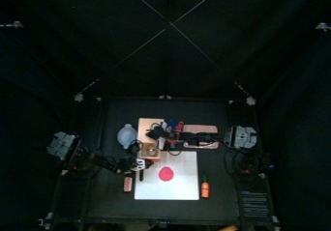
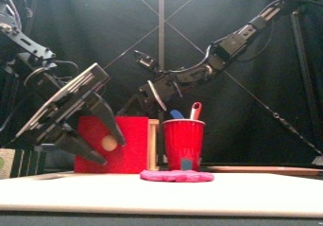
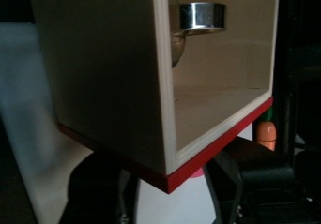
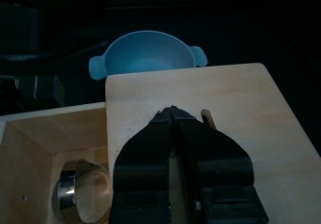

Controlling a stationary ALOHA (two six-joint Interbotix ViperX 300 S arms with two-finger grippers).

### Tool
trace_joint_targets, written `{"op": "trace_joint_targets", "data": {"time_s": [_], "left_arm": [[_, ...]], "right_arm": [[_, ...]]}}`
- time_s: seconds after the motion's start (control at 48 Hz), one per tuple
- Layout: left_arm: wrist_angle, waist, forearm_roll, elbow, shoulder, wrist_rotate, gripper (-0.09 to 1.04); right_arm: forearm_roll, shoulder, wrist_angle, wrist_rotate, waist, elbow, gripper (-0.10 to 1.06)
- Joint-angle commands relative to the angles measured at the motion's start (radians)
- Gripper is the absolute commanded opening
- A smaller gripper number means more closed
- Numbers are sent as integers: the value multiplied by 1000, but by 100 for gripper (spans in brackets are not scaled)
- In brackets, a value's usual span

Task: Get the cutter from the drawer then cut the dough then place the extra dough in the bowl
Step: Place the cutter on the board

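Metal cutter [image 3: 201, 16] lies deep in the open drawer [image 3: 113, 78]. The left tool [image 3: 163, 179] is open at the drawer's red front; the right tool [image 4: 179, 118], clenched, rests on the box [image 4: 245, 106]. The right one should open wide and reach in slowly.

No writing, label, brand, number or sign could be read in any of the four views. The drawer [image 3: 107, 73], filling the left and middle of the left wrist view, showed only plain pale wood with a red edge. The cup [image 2: 183, 143], at the centre of the front view, was red with a small dark blue patch near its base.
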Motion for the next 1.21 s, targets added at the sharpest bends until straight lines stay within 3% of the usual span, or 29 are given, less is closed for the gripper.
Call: {"op": "trace_joint_targets", "data": {"time_s": [0.021, 0.271, 0.521, 0.729, 0.833, 1.042, 1.208], "left_arm": [[11, 2, 0, -14, -11, 3, 85], [21, -12, 0, -11, -35, 3, 86], [107, -67, 6, 51, -161, 9, 86], [196, -86, 155, 138, -347, 26, 86], [133, -86, 290, 155, -437, 48, 85], [-144, -64, 606, 216, -594, 140, 86], [-284, 0, 738, 284, -667, 209, 86]], "right_arm": [[0, 2, 21, 0, -3, 2, 5], [0, 6, 23, 0, -2, -9, 5], [0, 8, 51, 0, 0, -17, 5], [0, 5, 54, 0, 2, -20, 5], [0, -9, 54, 0, 11, -23, 5], [0, -58, 80, 0, 44, -63, 5], [0, -103, 161, 3, 86, -109, 5]]}}
